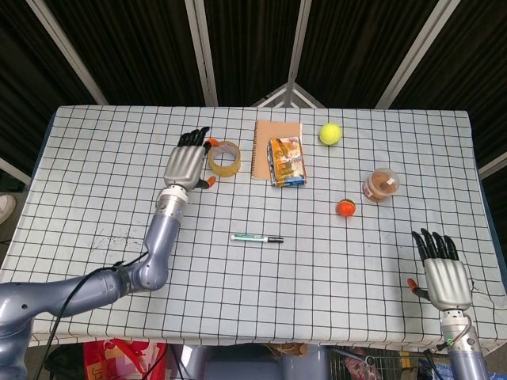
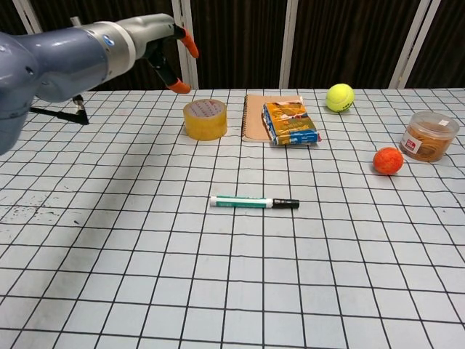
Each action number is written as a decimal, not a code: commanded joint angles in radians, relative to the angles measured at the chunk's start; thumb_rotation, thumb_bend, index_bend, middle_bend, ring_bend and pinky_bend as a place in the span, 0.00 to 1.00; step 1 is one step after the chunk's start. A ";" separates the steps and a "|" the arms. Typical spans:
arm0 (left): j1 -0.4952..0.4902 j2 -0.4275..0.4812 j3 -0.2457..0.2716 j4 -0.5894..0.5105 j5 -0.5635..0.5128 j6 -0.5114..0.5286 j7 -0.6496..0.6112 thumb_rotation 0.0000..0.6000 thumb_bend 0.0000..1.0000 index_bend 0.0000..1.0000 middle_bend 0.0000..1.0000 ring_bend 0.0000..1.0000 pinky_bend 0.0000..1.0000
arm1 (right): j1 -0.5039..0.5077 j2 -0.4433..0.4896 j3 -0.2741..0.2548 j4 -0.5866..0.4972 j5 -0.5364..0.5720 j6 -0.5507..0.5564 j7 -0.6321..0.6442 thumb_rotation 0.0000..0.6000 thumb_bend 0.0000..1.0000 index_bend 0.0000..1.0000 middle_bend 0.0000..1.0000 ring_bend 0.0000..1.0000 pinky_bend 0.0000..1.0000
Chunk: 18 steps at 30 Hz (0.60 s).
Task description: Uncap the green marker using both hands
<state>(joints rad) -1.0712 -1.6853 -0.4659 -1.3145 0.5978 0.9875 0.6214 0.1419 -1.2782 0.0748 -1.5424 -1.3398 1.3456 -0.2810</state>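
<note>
- The green marker (image 1: 257,237) lies flat on the checked table (image 1: 111,198), cap still on, black end pointing toward the robot's right; nothing touches it.
- Left hand (image 1: 187,162) hangs above the table just beside the roll of tape (image 1: 224,158), fingers stretched out and apart, holding nothing.
- Right hand (image 1: 444,273) sits near the table's front corner, well away from the marker, fingers straight and spread, empty.
- Behind the marker: a notebook (image 1: 273,138) with a small packet (image 1: 286,161) on it, and a tennis ball (image 1: 330,133).
- Off to the right, an orange ball (image 1: 345,207) beside a lidded tub (image 1: 381,184).
</note>
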 commanded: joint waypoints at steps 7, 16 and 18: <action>-0.078 -0.040 0.040 0.004 -0.123 -0.078 0.097 1.00 0.38 0.36 0.00 0.00 0.00 | -0.002 -0.007 -0.005 0.011 0.002 -0.003 0.007 1.00 0.25 0.08 0.07 0.03 0.05; -0.196 0.006 0.056 -0.087 -0.484 -0.132 0.253 1.00 0.38 0.36 0.00 0.00 0.00 | -0.015 -0.004 -0.009 0.026 0.004 0.008 0.026 1.00 0.25 0.08 0.07 0.03 0.05; -0.219 0.018 0.064 -0.107 -0.547 -0.122 0.283 1.00 0.38 0.36 0.00 0.00 0.00 | -0.017 -0.004 -0.010 0.031 0.005 0.008 0.031 1.00 0.25 0.08 0.07 0.03 0.05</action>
<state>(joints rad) -1.2391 -1.6934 -0.4138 -1.3778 0.1504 0.8683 0.8423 0.1257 -1.2825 0.0651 -1.5129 -1.3353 1.3535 -0.2513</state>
